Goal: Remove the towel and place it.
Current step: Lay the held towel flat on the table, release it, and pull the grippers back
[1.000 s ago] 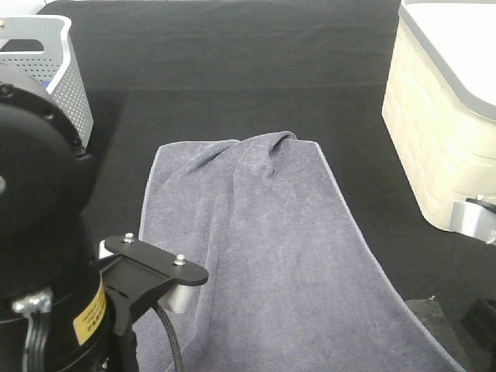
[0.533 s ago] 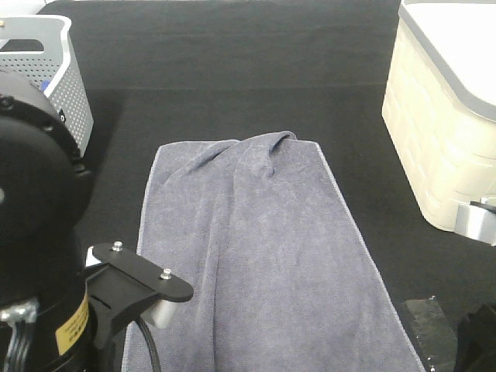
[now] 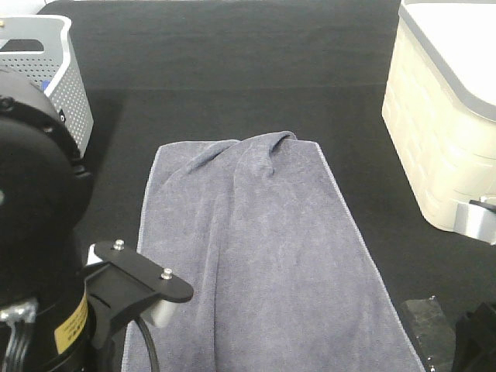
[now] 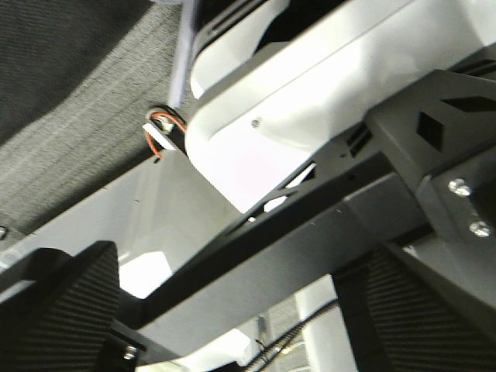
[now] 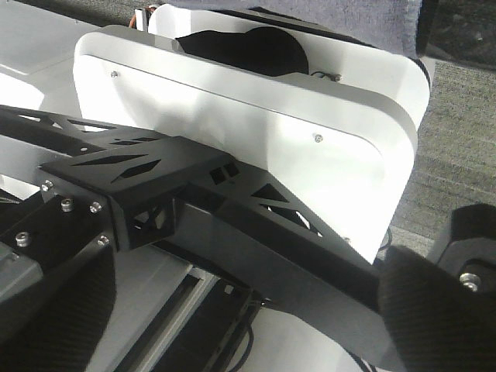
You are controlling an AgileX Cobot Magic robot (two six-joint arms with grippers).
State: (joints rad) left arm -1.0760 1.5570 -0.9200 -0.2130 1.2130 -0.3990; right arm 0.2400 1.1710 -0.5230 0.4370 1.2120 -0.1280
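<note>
The slate-grey towel [image 3: 256, 248] lies spread lengthwise on the black table [image 3: 232, 62], with its far edge bunched into a small fold and its near end running out of the exterior view. The left arm's black bulk [image 3: 39, 232] stands at the towel's near left corner. In the wrist views both grippers hang over the robot's own white and black frame. My left gripper [image 4: 240, 310] is open and so is my right gripper [image 5: 244, 310], each with its ribbed pads far apart and nothing between them. A strip of the towel [image 5: 341, 12] shows past the frame.
A grey perforated basket [image 3: 54, 77] stands at the far left, with a bit of blue showing inside. At the right edge is a cream bin with a grey lid [image 3: 442, 132]. Dark parts of the right arm [image 3: 473, 345] sit at the near right corner.
The towel's near right corner has drawn inward and now lies narrower on the table. The left arm's bracket has dropped back toward the near edge. The far fold has not moved.
</note>
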